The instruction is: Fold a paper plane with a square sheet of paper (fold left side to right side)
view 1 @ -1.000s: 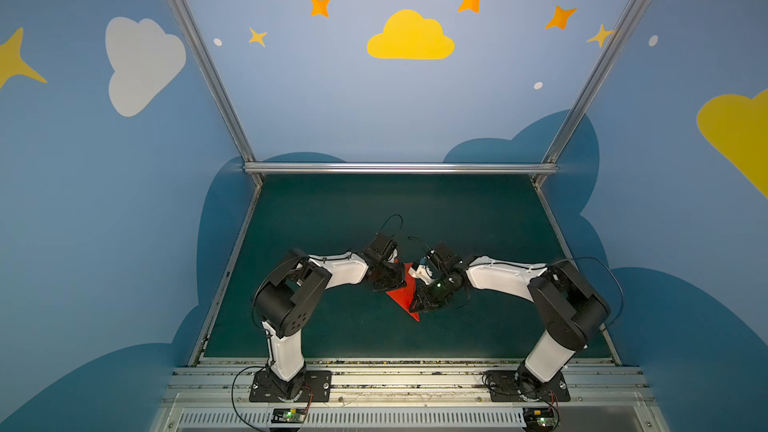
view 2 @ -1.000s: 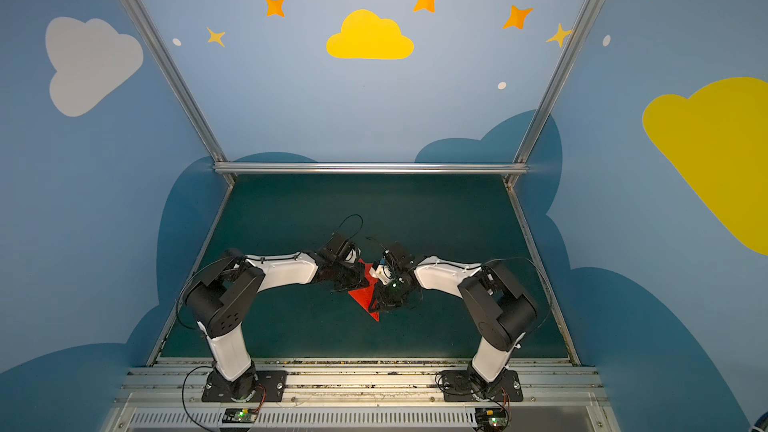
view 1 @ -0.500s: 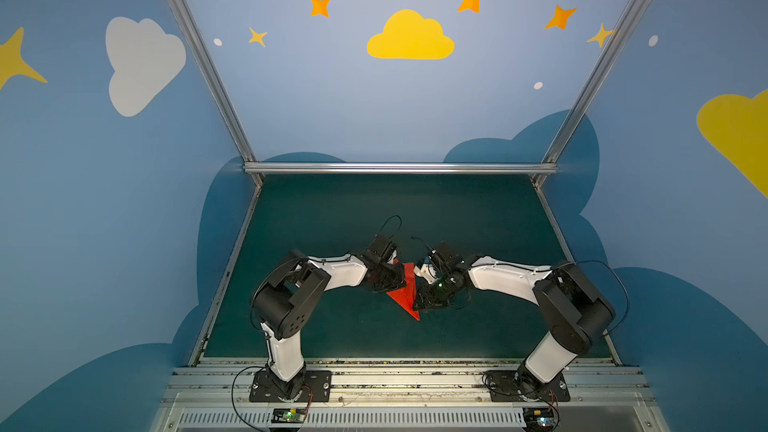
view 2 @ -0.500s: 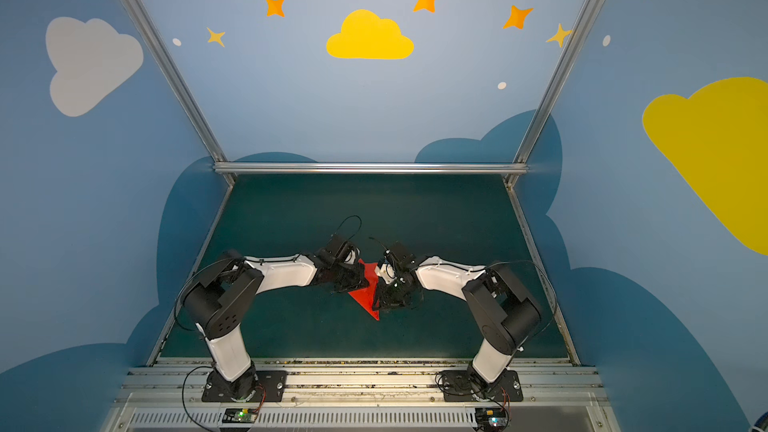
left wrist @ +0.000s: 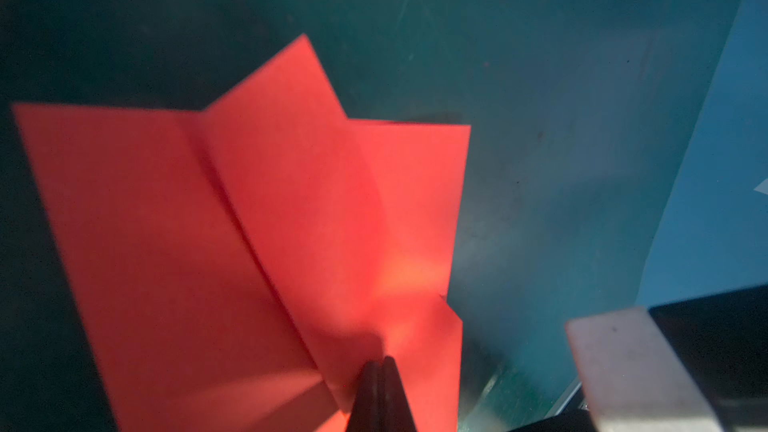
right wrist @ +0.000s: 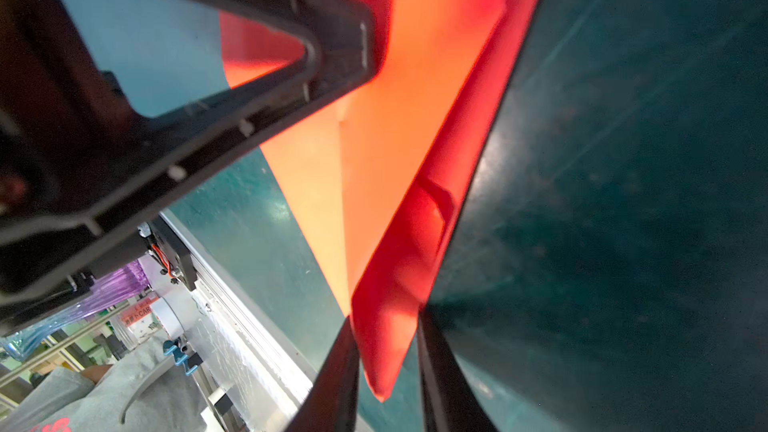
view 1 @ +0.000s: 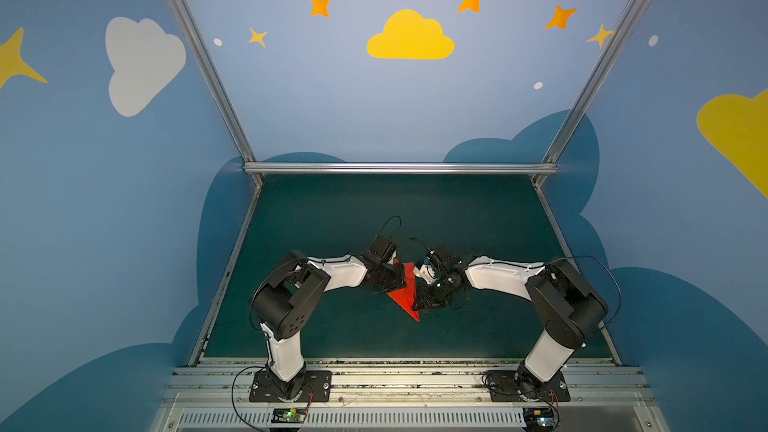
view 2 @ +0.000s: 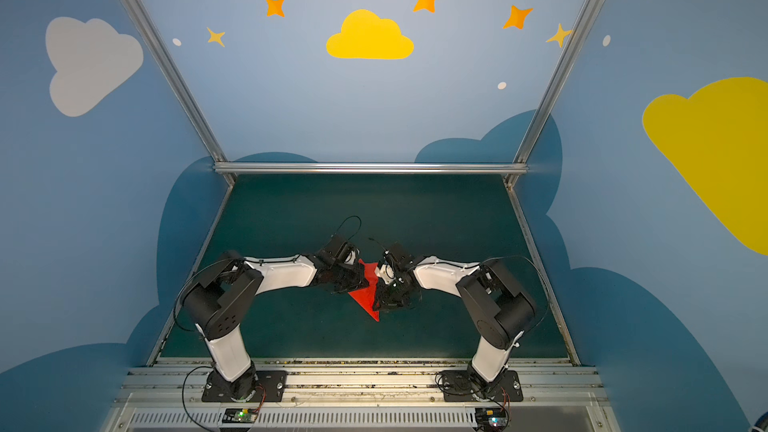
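The red sheet of paper [view 1: 405, 292] [view 2: 365, 297] lies on the green mat, folded into a pointed paper plane shape whose nose points to the near edge. In the left wrist view the paper [left wrist: 291, 201] shows creases and a raised flap. My left gripper [view 1: 392, 280] [view 2: 357, 280] [left wrist: 380, 361] is shut, its tips against the paper's left side. My right gripper [view 1: 419, 301] [view 2: 380, 301] [right wrist: 384, 326] is open, with the paper's [right wrist: 395, 118] pointed end between its jaws and a gap on each side.
The green mat [view 1: 332, 222] is walled by blue panels and an aluminium rail [view 1: 399, 167] at the back. A metal rail [view 1: 395, 376] with both arm bases runs along the near edge. The left gripper's black frame [right wrist: 249, 97] looms close in the right wrist view.
The right wrist has shifted slightly beside the paper. The left arm and the paper stay where they were.
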Tool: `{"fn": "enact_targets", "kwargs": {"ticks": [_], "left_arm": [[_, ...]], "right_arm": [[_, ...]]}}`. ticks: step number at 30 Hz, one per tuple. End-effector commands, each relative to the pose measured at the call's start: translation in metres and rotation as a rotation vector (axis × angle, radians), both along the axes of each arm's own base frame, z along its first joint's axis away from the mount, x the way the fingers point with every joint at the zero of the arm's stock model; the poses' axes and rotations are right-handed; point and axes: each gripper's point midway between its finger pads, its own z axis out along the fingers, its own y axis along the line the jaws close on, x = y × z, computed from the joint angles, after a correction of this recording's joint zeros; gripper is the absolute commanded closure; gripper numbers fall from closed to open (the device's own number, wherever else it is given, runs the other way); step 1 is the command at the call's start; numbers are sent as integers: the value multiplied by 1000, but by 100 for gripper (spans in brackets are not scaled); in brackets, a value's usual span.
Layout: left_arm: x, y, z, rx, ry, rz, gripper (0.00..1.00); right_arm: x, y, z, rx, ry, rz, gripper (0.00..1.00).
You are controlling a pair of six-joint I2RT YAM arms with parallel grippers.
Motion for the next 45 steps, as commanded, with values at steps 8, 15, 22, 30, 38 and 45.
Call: {"fn": "enact_targets", "kwargs": {"ticks": [8,15,22,30,38,45], "left_arm": [[-12,19,-11,72,29,34,97],[-9,7,11,10,-11,13,97],[-9,-10,33,-37,-52,-26,93],[-9,-7,15,21,-19,-25,97],[-15,6,-7,62,15,8,97],[-16,7,-17,78,48,19,97]], "right_arm": [[-7,-12,-23,-62,26,-11,82],[-11,-16,-29,-82,28,-17,80],[-11,-16,-28,-85,24,-14,80],[-12,-12,-24,-74,21,5,76],[-6,-5,5,-43,-25,32,71],[1,-6,10,-61,-57,28,69]]}}
